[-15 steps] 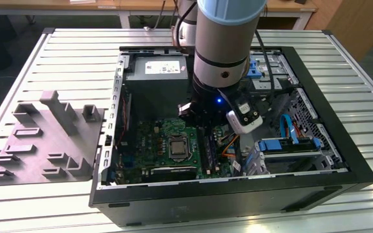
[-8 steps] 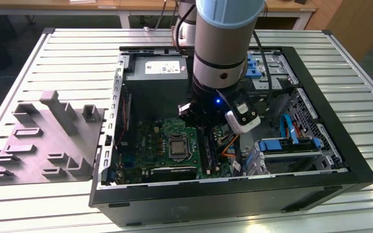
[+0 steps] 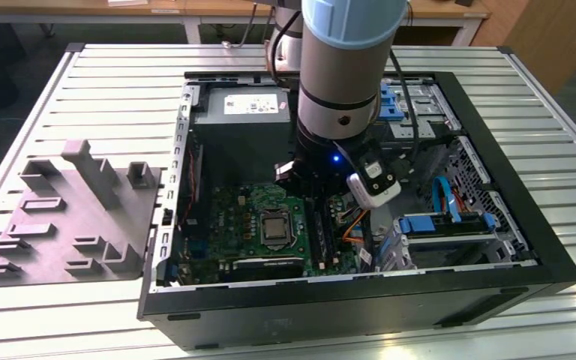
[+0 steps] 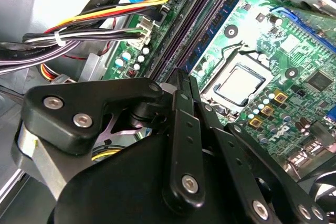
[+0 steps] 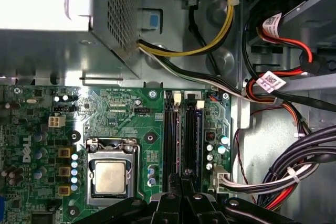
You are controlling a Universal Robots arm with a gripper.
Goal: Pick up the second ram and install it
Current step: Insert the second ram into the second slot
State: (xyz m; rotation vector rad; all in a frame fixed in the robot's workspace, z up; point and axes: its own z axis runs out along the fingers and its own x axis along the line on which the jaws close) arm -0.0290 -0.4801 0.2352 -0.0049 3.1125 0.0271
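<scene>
Gripper (image 4: 184,74) (image 5: 185,178): the fingers (image 4: 181,129) are drawn together with no gap visible. Their tips are lowered onto the memory slots (image 5: 170,135) of the motherboard (image 5: 115,108). Whether they pinch anything cannot be told.

Ram (image 5: 199,135) (image 4: 210,30): a dark-blue stick standing on edge in the slot row, just beside the fingertips. It runs away from them along the slots in both wrist views.

CPU socket (image 5: 110,177) (image 4: 239,85): near the slots. On the slots' other side lie bundled cables (image 5: 294,166) (image 4: 79,35).

Arm (image 3: 343,67): reaches straight down into the open case (image 3: 528,262), beside the power supply (image 3: 243,105).

Fixture (image 3: 68,217): a grey moulded tray on the slatted table (image 3: 118,67), outside the case on the exterior view's left.
</scene>
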